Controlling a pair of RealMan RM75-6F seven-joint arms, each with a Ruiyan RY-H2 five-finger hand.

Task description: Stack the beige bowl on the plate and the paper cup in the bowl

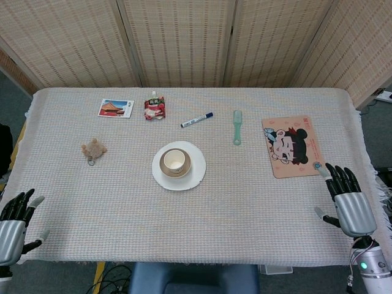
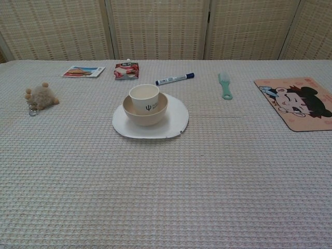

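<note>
— So, is it finished, do you reckon? The paper cup (image 2: 144, 98) stands upright inside the bowl (image 2: 146, 109), and the bowl sits on the plate (image 2: 176, 123), a little left of the plate's middle.

— Looks done to me. That's the order the job asks for, plate at the bottom, cup on top, all just left of centre in the frame.

— And the hands?

— Both well away from it. From the overhead view, the right hand (image 1: 346, 201) is at the lower right, beside the edge of the surface (image 1: 257, 202), fingers straight and apart, holding nothing. The left hand (image 1: 13, 223) is at the lower left corner, fingers spread too, nothing in it.

— Touching anything?

— Not that I can see. The lower camera doesn't catch either of them.

— The other bits?

— Scattered around the stack, not part of it: a marker (image 2: 175, 79) and a green brush (image 2: 225, 85) behind it, a cartoon mat (image 2: 295, 104) to the right, a fuzzy toy (image 2: 41, 96) to the left.
</note>
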